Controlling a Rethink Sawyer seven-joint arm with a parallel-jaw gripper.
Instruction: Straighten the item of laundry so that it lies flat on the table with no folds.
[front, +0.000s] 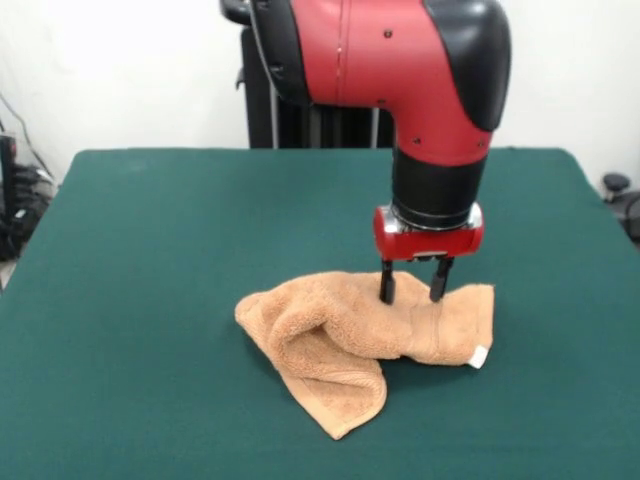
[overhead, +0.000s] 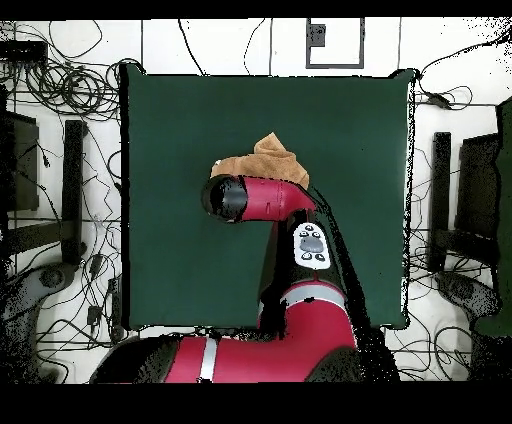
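An orange-tan towel (front: 350, 335) lies crumpled and folded over itself near the middle of the green table (front: 150, 260). A small white tag (front: 480, 357) shows at its right corner. My gripper (front: 412, 290) stands straight down over the towel's right part, open, both fingertips touching or pressing into the cloth. In the overhead view the arm covers only part of the towel (overhead: 268, 160); most of it shows, and the gripper is hidden under the arm's head.
The table (overhead: 180, 130) stretches wide around the towel on all sides. Cables and black stands lie on the floor beyond the table's edges in the overhead view.
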